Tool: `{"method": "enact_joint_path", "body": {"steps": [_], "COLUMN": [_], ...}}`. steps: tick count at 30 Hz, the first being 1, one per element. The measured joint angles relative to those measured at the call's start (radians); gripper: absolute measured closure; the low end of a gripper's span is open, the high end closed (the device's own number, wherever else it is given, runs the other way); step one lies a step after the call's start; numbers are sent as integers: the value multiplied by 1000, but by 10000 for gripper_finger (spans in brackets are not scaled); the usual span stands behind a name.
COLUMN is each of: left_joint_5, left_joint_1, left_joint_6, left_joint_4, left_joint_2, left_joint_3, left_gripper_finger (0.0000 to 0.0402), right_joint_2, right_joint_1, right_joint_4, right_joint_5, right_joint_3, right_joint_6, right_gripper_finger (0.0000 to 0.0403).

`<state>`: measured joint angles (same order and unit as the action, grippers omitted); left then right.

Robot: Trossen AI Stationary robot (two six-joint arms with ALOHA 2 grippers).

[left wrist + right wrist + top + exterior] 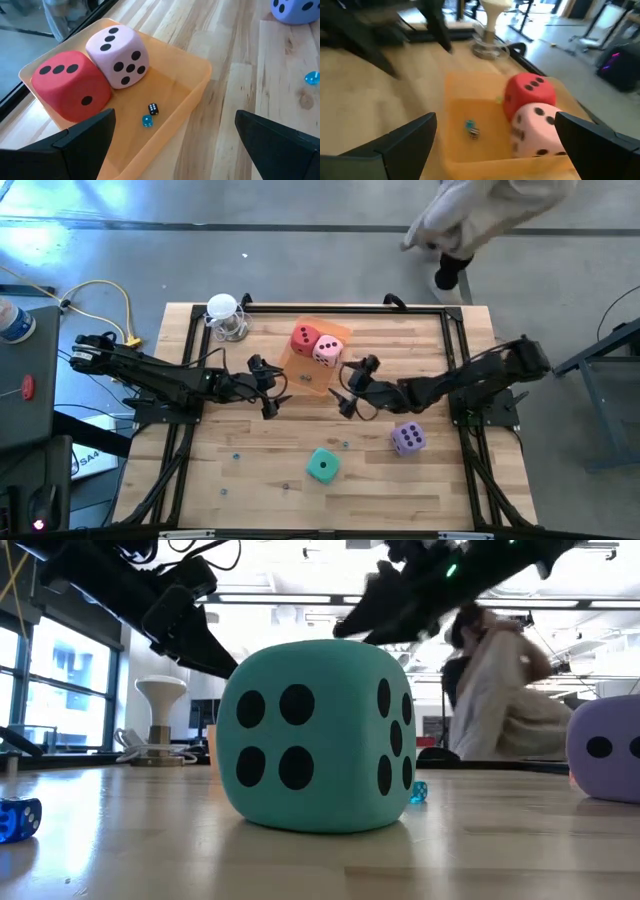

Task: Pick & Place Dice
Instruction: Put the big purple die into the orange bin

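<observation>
The left gripper (272,388) hovers over the table (440,485) with its fingers (75,145) spread wide and empty, just at the tray's 8 o'clock corner. At the table's 12 o'clock side, the translucent orange tray (336,335) holds the red die (305,338) and, touching it at its 3 o'clock side, the pink die (327,350); two tiny dice (150,115), one black and one blue, lie on the tray floor nearby. The teal-green die (322,465) sits on bare wood toward 6 o'clock. The right gripper (355,388) hangs at the tray's 5 o'clock corner, fingers (405,142) parted and holding nothing. The purple die (407,438) rests at 4 o'clock from that gripper, well apart from the teal-green one.
</observation>
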<state>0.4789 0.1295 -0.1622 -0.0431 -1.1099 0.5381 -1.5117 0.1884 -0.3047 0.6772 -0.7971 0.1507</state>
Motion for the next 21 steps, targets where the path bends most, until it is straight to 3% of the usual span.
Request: {"method": "enact_joint_path", "body": {"steps": [4,9,12,18,21], "left_joint_5": [0,0,0,0,1], "left_joint_1": [0,-3,-3,-3,-3], "left_joint_6": [16,16,16,15,14], "left_joint_4": [-1,-1,-2,-10,-26], "left_joint_2": [0,0,0,0,0], "left_joint_3": [0,0,0,0,0], "left_gripper_finger": [2,2,2,2,2], "right_joint_2": [135,305,387,431,420], "right_joint_1": [76,151,192,275,301], "right_joint_4": [155,390,518,748,824], "right_joint_5": [2,-22,-59,-100,-187], "right_joint_3": [-2,-1,-1,-1,-1], "right_joint_6": [119,479,587,838,975], "right_gripper_finger": [5,4,4,4,4]}}
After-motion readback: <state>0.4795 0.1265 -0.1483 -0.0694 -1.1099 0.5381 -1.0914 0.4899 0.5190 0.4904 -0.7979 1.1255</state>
